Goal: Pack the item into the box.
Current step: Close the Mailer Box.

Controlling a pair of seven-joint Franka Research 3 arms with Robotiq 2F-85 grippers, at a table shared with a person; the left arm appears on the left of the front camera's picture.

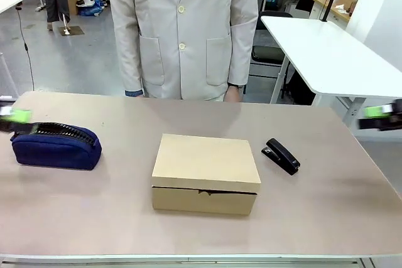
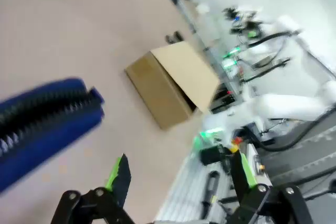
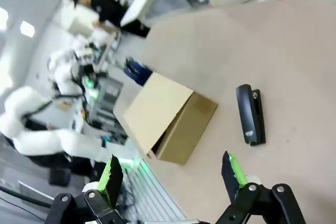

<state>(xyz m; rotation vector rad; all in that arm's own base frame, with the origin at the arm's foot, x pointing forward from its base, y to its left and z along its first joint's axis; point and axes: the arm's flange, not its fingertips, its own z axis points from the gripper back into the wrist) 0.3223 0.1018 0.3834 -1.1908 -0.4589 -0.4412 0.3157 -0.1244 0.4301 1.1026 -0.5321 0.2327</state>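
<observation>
The brown cardboard box [image 1: 205, 172] sits closed in the middle of the table [image 1: 326, 218], its lid flap down. A black stapler [image 1: 281, 155] lies just to its right, and a navy zip pouch [image 1: 56, 146] lies well to its left, near the table's left edge. The left gripper [image 2: 178, 174] hangs above the pouch at the far left, jaws spread wide and empty, the box well off to its right. The right gripper [image 3: 173, 174] hovers at the table's right edge, also wide open and empty, with the stapler between it and the box. A person in a light jacket [image 1: 182, 29] stands at the far side.
</observation>
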